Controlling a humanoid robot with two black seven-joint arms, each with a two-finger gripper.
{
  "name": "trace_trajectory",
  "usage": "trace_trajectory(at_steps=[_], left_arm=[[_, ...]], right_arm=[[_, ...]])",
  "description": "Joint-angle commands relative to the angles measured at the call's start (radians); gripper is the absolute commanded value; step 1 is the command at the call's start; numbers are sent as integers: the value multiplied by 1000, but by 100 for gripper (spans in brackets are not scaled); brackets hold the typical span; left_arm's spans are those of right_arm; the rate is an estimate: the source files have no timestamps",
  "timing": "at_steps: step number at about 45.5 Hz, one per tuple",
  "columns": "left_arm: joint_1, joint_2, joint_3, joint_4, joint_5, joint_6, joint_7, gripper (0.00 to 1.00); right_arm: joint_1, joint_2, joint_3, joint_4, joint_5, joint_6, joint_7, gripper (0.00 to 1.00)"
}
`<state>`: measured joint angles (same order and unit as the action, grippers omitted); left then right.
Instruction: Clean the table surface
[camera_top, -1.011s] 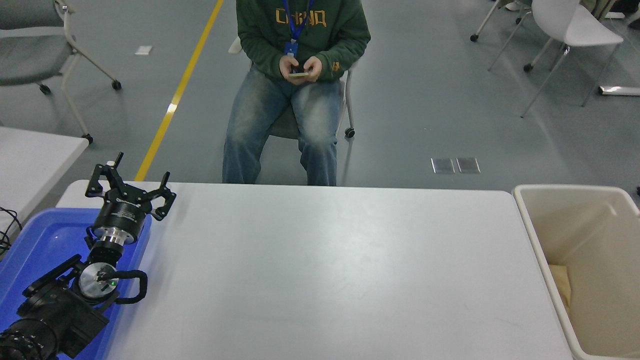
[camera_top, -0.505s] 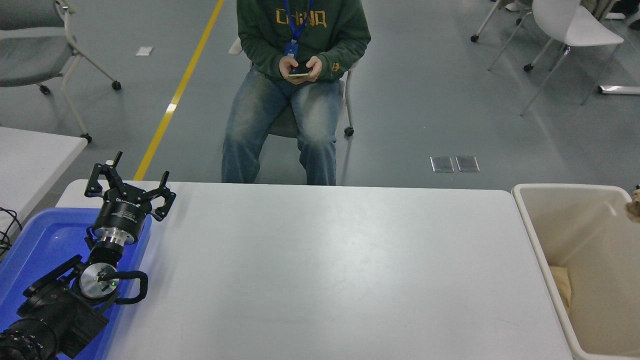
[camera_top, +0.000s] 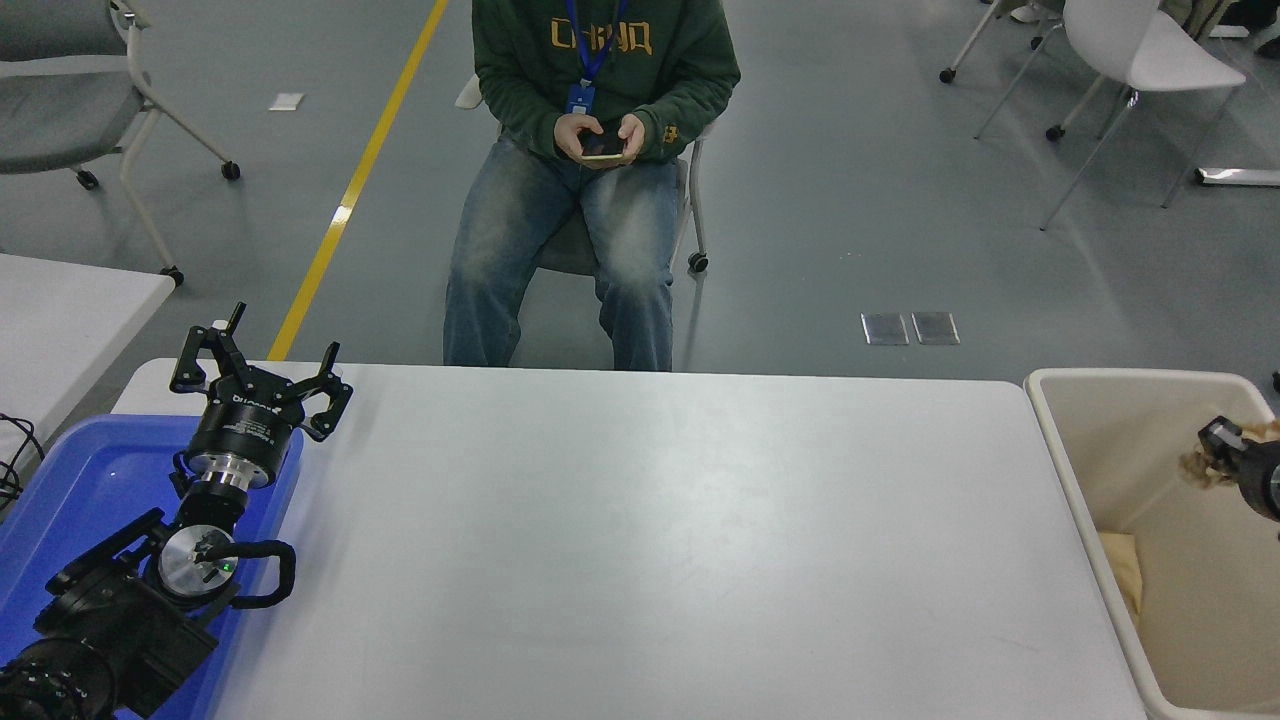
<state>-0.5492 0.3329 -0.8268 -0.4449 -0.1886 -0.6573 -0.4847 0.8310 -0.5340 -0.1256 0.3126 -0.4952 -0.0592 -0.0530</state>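
The table surface (camera_top: 650, 540) is a wide matte white top with nothing lying on it. My right gripper (camera_top: 1216, 452) comes in at the right edge, above the beige bin (camera_top: 1060, 430) that stands off the table's right end. It is shut on a small tan, frayed wad (camera_top: 1195, 466); only its tip shows. My left gripper (camera_top: 258, 372) is open and empty, parked at the lower left over the blue tray (camera_top: 70, 490).
A cream-coloured thing (camera_top: 1122, 572) lies inside the bin. A person (camera_top: 600, 90) sits on a chair beyond the far edge, holding a phone. A smaller white table (camera_top: 60, 320) stands at the left. Chairs stand on the floor behind.
My right gripper has come into view from the right edge, moving left over the bin with the tan wad. The left arm has not moved.
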Motion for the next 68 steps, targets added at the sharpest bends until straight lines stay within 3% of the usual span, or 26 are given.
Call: trace_trajectory(at_steps=[1,22,24,25,28,29,59,68], left_arm=[[0,0,0,0,0,1,0,100],[-2,0,0,0,0,1,0,100],[0,0,0,0,0,1,0,100],[0,0,0,0,0,1,0,100],[0,0,0,0,0,1,0,100],[-2,0,0,0,0,1,0,100],[-2,0,0,0,0,1,0,100],[0,0,0,0,0,1,0,100]], right_arm=[[-44,103,12,-44,75,-157,1,0],[-79,164,52,-81,101,-232,1,0],[-79,164,52,-81,101,-234,1,14],[-79,164,53,-81,101,-234,1,29],[-79,163,64,-82,101,-243,1,87],[-78,161,72,-82,101,-246,1,99],[-39,129,193,-55,168,-234,1,99],[-27,77,317,132,168,-229,2,99]])
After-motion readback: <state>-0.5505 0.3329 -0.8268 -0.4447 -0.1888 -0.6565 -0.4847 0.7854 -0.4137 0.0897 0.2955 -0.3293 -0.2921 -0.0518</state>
